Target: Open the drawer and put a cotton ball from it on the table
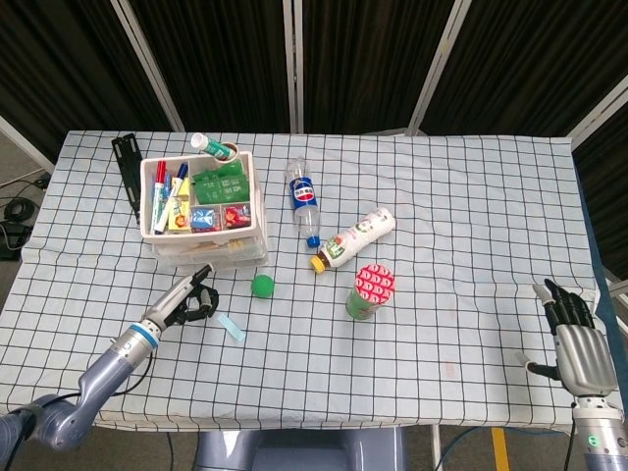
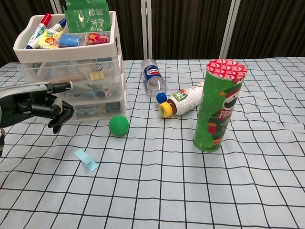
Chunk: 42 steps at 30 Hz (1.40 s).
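Note:
A white drawer unit (image 1: 206, 245) (image 2: 90, 76) with three translucent drawers stands at the left, the top one slightly open. Its top tray holds markers and green packets. My left hand (image 1: 184, 299) (image 2: 40, 104) hovers just in front of it, most fingers curled in, empty. One straight finger (image 2: 61, 87) reaches the middle drawer's front. I cannot make out a cotton ball through the drawer fronts. My right hand (image 1: 574, 334) hangs open over the table's right front part, seen in the head view only.
A green ball (image 1: 262, 286) (image 2: 118, 125) and a pale blue slip (image 1: 231, 326) (image 2: 86, 160) lie near the drawers. Two bottles (image 1: 304, 201) (image 1: 355, 235) lie mid-table, and a green can (image 1: 370, 291) (image 2: 217, 107) stands upright. A black object (image 1: 126, 162) lies at the far left.

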Tool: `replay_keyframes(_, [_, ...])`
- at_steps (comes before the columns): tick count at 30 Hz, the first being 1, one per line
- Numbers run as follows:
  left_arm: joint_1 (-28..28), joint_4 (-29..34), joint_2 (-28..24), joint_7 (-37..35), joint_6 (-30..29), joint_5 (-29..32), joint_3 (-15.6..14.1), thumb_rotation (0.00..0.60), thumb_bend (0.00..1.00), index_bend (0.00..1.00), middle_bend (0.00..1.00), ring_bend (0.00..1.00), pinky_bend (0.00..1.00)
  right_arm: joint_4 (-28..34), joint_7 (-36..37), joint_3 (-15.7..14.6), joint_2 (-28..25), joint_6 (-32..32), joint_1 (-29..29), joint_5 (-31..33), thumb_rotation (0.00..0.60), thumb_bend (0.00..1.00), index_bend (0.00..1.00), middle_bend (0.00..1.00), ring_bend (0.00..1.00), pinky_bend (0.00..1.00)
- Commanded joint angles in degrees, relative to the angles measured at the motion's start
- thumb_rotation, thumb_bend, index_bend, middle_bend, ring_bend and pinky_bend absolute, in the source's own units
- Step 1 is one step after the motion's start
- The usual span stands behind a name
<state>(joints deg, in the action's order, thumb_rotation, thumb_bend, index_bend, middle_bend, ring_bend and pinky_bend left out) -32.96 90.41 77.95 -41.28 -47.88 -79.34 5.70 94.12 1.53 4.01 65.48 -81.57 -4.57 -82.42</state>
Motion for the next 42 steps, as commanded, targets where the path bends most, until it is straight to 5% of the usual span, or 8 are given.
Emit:
replay_keyframes(1, [0.4, 0.1, -0.3, -0.5, -0.5, -0.8, -0.6, 0.6, 1.0, 0.09, 0.76, 0.72, 0.59, 0.1, 0.0, -0.1, 0.0, 0.1, 0.0, 0.0, 0.6, 0.04, 0.0, 0.0, 0.0, 0.0])
replay_keyframes(10, [3.8, 0.7, -2.5, 2.2, -7.8, -6.2, -3.7, 0.6, 1.0, 0.09, 0.76, 0.72, 0.59, 0.4, 0.4, 0.0, -0.3, -0.4, 0.2, -0.2, 0.6, 0.04, 0.0, 0.0, 0.0, 0.0])
replay_keyframes(19, [7.0, 10.5, -8.7, 31.6, -14.4, -3.2, -4.3, 0.6, 0.96, 0.15, 0.77, 0.72, 0.6, 1.0, 0.0, -0.4, -0.4, -0.5, 0.2, -0.9, 0.6, 0.04, 0.0, 0.0, 0.0, 0.0])
replay_keyframes(32, [5.7, 26.9, -15.9, 57.7, -17.3, 14.0, 0.9, 0.6, 1.0, 0.07, 0.82, 0.78, 0.66, 1.5, 0.6, -0.6, -0.8, -0.1, 0.2, -1.1, 0.6, 0.04, 0.0, 0.0, 0.0, 0.0])
replay_keyframes(42, [0.6, 31.7, -17.8, 66.7, -15.2, 29.6, 2.9, 0.6, 1.0, 0.07, 0.82, 0.78, 0.66, 1.6, 1.0, -0.7, -1.0, 0.1, 0.1, -1.1, 0.6, 0.04, 0.0, 0.0, 0.0, 0.0])
